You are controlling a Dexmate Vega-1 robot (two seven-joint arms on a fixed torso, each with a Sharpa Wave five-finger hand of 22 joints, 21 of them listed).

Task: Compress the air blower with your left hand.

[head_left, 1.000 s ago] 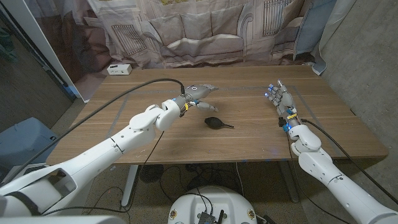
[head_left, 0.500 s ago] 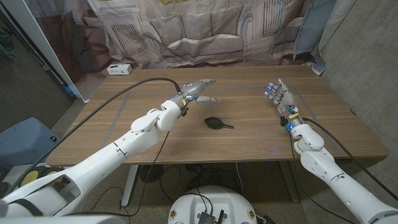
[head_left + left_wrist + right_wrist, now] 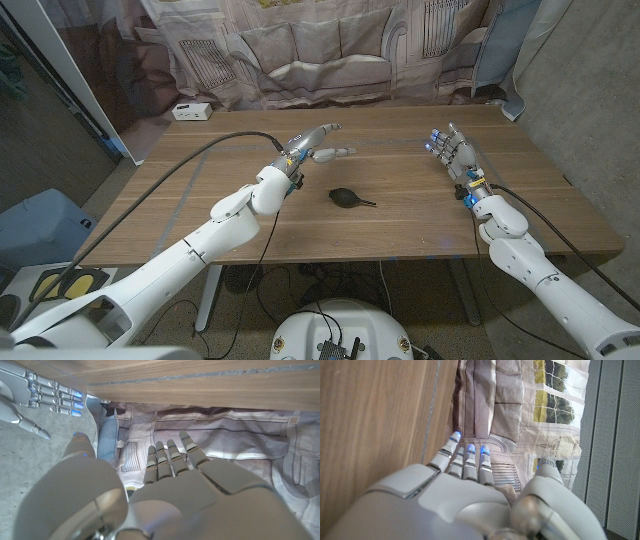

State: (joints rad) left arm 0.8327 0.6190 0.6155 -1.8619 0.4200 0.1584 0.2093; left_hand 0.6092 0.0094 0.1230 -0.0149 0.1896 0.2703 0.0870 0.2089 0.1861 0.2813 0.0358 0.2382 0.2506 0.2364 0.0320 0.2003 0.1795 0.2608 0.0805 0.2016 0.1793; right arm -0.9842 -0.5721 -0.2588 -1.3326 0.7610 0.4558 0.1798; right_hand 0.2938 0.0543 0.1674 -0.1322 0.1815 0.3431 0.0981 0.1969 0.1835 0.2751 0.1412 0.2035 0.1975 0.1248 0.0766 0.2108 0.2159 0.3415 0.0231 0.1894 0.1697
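A small black air blower [image 3: 344, 197] with a thin nozzle pointing right lies on the wooden table [image 3: 285, 235] near its middle. My left hand [image 3: 315, 145] hovers above the table, behind and to the left of the blower, fingers stretched out and apart, holding nothing. The left wrist view shows that hand [image 3: 165, 490] from behind with its fingers extended toward the backdrop. My right hand [image 3: 452, 155] stands at the right side of the table with fingers spread upward, holding nothing. It also appears in the left wrist view as right hand [image 3: 35, 397].
A small white box [image 3: 191, 111] sits at the table's far left corner. A printed cloth backdrop [image 3: 330, 50] hangs behind the table. A black cable [image 3: 190, 160] runs along my left arm over the table's left part.
My left hand has risen. My right hand has stayed nearly in place. The blower has not moved.
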